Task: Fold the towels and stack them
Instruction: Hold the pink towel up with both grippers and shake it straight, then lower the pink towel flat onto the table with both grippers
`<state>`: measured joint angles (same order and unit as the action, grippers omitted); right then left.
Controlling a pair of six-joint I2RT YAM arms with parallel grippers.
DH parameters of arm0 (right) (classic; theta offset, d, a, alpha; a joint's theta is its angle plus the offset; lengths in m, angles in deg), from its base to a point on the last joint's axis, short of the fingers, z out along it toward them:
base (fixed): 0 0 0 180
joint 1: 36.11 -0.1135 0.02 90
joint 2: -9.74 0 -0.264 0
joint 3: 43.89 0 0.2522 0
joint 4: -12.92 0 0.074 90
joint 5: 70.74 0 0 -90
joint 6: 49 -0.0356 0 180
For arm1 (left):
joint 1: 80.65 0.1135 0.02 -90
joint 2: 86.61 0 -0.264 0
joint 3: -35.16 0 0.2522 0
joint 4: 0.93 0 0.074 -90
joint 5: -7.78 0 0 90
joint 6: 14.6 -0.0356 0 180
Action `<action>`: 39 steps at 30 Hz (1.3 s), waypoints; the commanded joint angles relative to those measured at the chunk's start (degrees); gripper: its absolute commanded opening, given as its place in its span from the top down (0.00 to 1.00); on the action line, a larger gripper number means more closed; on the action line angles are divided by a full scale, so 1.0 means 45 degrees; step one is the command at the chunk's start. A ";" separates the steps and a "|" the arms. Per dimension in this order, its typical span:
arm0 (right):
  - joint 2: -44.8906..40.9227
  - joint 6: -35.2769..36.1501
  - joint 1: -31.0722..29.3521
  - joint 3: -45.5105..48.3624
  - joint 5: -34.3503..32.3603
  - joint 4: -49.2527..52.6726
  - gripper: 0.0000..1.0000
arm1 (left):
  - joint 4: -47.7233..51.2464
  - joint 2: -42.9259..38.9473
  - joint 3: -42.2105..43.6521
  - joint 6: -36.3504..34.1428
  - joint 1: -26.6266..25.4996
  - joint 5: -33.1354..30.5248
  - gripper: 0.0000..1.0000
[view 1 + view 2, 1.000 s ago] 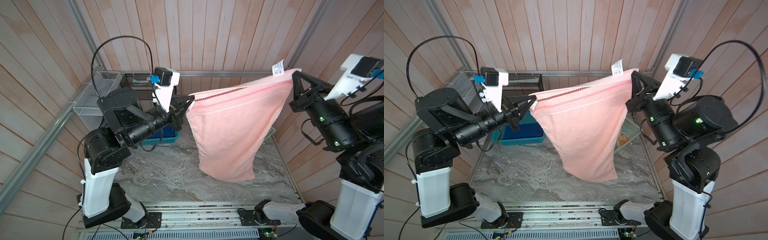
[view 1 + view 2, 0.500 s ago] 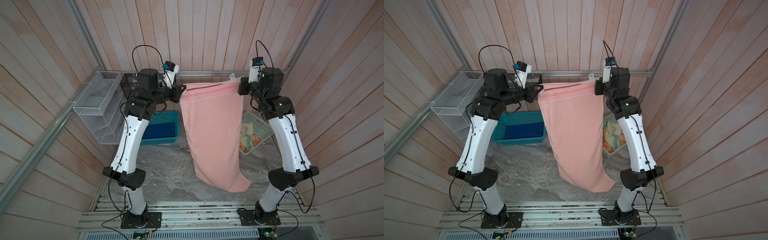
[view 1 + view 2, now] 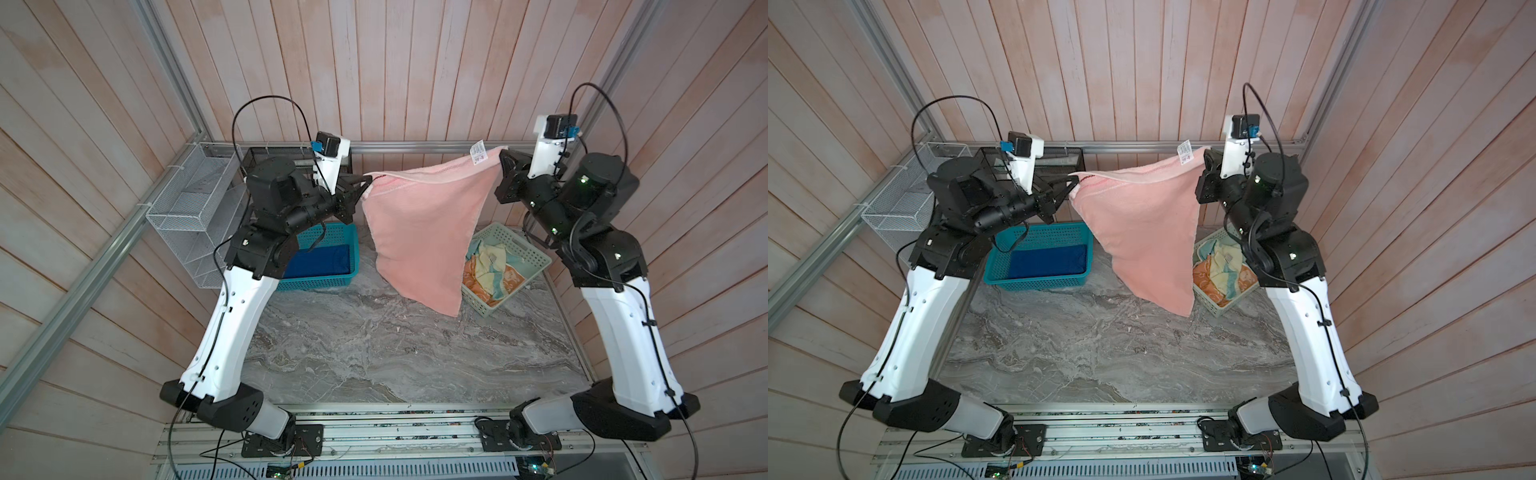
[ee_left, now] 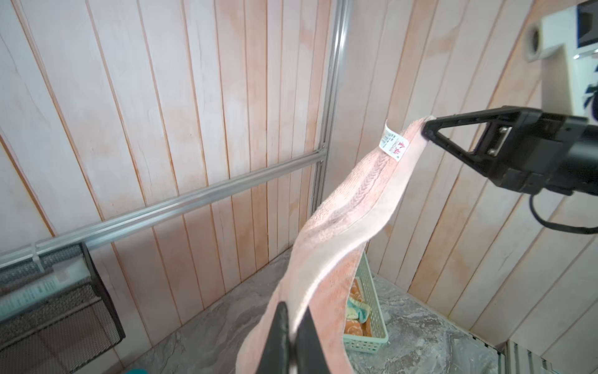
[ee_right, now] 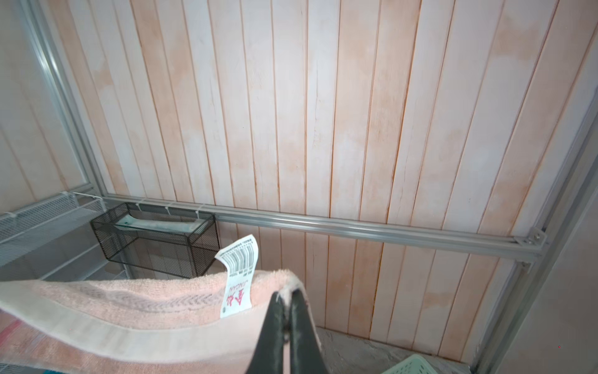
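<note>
Towel (image 3: 419,232), salmon pink, hanging spread over surface (image 3: 374,353), being pinched at one top corner by left gripper (image 3: 369,181) and at tagged corner by right gripper (image 3: 501,154).

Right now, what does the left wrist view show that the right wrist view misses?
Only the left wrist view: the left claw, shut on the pink towel, and an orange towel in the green tray. Only the right wrist view: the white wire rack and the barcode on the tag. Both: the right claw shut on the towel's tagged corner, and the black mesh basket.
</note>
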<state>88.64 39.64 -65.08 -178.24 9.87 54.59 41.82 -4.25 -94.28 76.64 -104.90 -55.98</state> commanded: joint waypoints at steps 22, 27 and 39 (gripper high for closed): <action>0.2265 0.2061 -0.1768 -0.4344 -0.2927 0.0577 1.00 | 0.2402 0.1708 -0.6110 -0.0709 0.0481 -0.2288 1.00; 0.3935 0.2229 -0.0549 -0.4577 -0.2877 0.0437 1.00 | 0.2066 0.3074 -0.5950 -0.0488 0.1683 -0.1419 1.00; 0.7856 0.0125 0.2847 -0.3119 0.2124 -0.0087 1.00 | -0.0341 0.6848 -0.4006 0.0029 0.2996 0.0370 1.00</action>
<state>121.99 42.44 -54.40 -193.39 15.84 56.05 45.10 24.85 -113.03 76.11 -92.62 -54.95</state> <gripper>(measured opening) 0.057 0.049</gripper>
